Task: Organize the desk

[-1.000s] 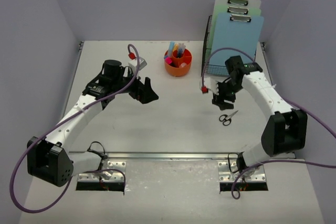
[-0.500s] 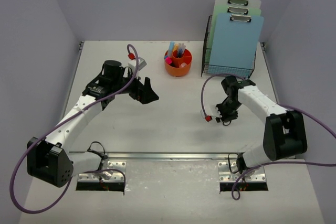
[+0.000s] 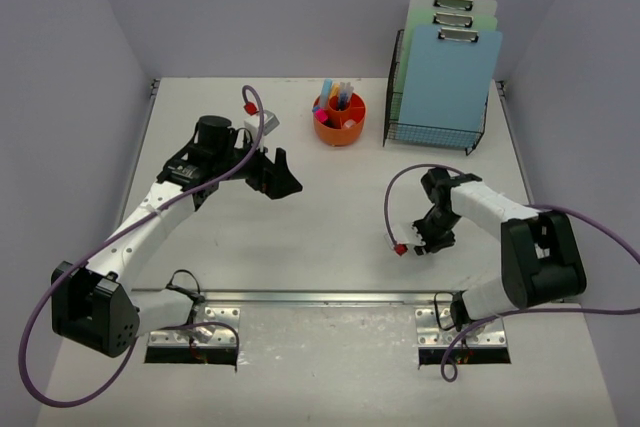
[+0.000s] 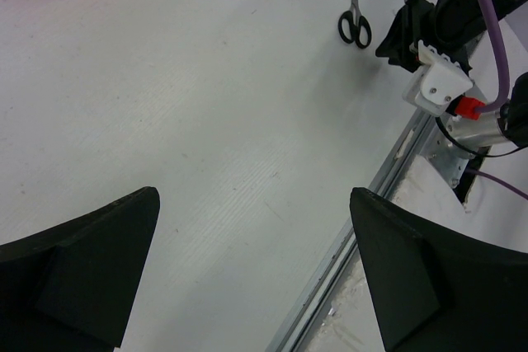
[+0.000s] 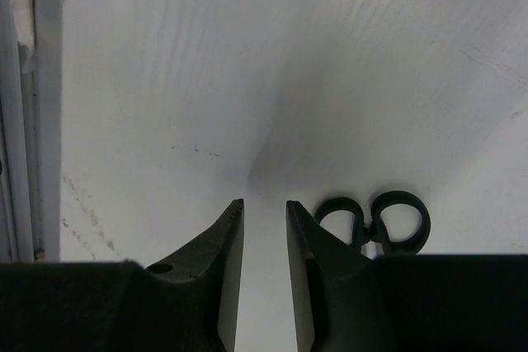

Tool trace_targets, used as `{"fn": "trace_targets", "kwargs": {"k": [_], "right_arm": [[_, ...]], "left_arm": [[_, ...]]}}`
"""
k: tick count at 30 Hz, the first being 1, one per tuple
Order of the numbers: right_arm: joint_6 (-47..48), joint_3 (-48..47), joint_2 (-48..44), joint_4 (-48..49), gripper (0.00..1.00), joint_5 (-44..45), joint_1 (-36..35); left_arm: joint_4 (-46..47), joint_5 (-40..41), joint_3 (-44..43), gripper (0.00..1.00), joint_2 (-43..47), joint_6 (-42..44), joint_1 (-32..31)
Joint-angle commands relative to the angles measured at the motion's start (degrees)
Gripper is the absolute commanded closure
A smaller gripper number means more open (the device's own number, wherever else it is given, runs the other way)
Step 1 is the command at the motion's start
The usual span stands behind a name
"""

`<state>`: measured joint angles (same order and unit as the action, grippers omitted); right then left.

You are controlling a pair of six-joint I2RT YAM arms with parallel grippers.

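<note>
- Counter (image 3: pixel 330 217) filling the middle of the overhead view: white, flat, closed in by lavender walls, with a metal rail along its lower edge.
- Step in hand, by the look of it: going for the scissors (image 4: pixel 354 12). Lying flat at lower right of the overhead view, hidden there beneath the right arm, but plain to see at the top of the left wrist view.
- Right gripper (image 5: pixel 264 204) down at the surface, fingers close together with only a slim gap. Bare counter showing through that gap, nothing pinched as far as can be seen.
- Scissor handles just to the right of the right-hand finger in the right wrist view, outside the gap. Touching that finger or not: cannot tell.
- Left gripper (image 4: pixel 254 195) spread wide, holding nothing, hovering over bare counter at left centre of the overhead view.
- Next, probably: widen the right fingers, shift toward the handles, press low against the surface to catch thin flat metal, then close.
- Likely home afterwards: the orange pen holder (image 3: pixel 340 119) at upper centre, or by the wire rack (image 3: pixel 435 122) at upper right. Both well apart from here, so calls for a lift and a carry.
</note>
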<state>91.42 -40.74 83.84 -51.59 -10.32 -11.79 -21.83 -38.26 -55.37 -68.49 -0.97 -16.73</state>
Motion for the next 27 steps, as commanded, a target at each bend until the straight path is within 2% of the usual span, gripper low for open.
{"fn": "trace_targets", "kwargs": {"k": [1, 13, 27], "right_arm": [[0.36, -1.70, 1.86, 3.10, 0.71, 1.32, 0.20], [1.46, -4.63, 4.35, 3.87, 0.68, 3.03, 3.99], [0.99, -5.60, 5.12, 4.22, 0.68, 2.15, 4.06]], "left_arm": [[1.52, -1.03, -0.26, 0.00, 0.64, -0.34, 0.90], [1.75, -1.03, 0.48, 0.00, 0.31, 0.09, 0.91], [1.67, -1.52, 0.85, 0.00, -1.05, 0.27, 0.91]]}}
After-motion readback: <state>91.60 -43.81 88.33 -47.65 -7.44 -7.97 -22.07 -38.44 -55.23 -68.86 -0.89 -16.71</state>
